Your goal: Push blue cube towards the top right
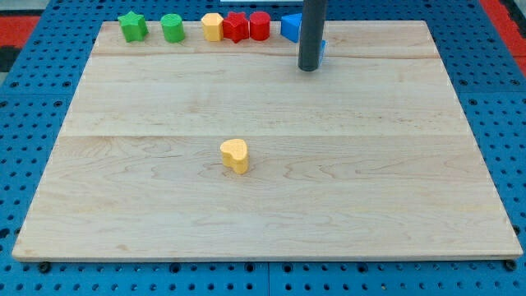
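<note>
A wooden board (263,205) lies mostly bare. Near its top edge, right of centre, my tip (308,69) hides most of the blue cube (323,51), touching its left side; its facing can't be told. No jaws exist. A blue triangular block (290,26) sits just beside, upper left.

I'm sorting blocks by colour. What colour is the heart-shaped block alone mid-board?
Yellow. The heart-shaped block shows clearly in the camera view.
</note>
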